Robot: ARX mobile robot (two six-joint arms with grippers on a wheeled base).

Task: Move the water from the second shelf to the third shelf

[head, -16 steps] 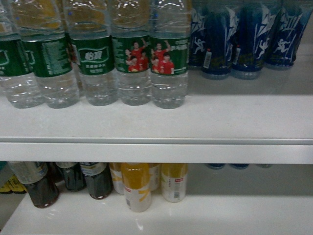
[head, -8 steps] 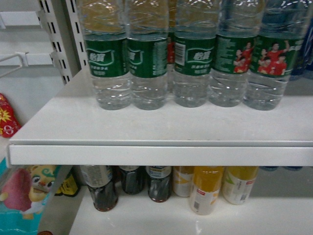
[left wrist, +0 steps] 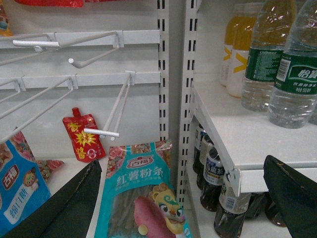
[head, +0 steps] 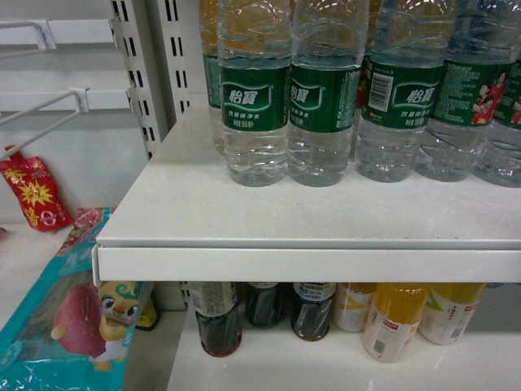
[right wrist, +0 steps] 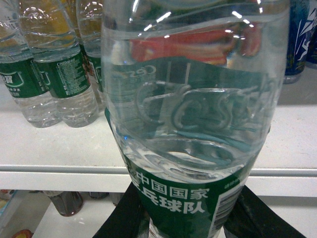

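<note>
Shelf (head: 244, 213), white, upper of two in head view: left corner and front lip exposed; bare strip of board between lip and the row of green-labelled bottles (head: 326, 98). Left of the corner stands a slotted upright (head: 130, 73), and beyond it wire pegs (head: 41, 110) jut forward into the open bay.

Lower shelf (head: 269, 362): dark tea bottles (head: 218, 318) and yellow juice bottles (head: 391, 318) stand under the upper board, with clear floor ahead of them.

Change against the earlier head frames: the row has slid rightward in view; the shelf's left end, the upright, a red pouch (head: 32, 194) and a teal snack bag (head: 69, 326) have come fully into sight (blue bottles gone from view).

Water (right wrist: 193, 119): seen only by the right wrist camera, filling that frame, clenched between the dark fingers (right wrist: 124, 213) of the right gripper (right wrist: 185, 218) at its green label, in front of the shelf edge, apart from the row.

Left gripper (left wrist: 185, 198): seen only by its own camera, fingers spread wide and holding nothing, low before the snack bag and shelf corner.

Neither gripper appears in head view.
</note>
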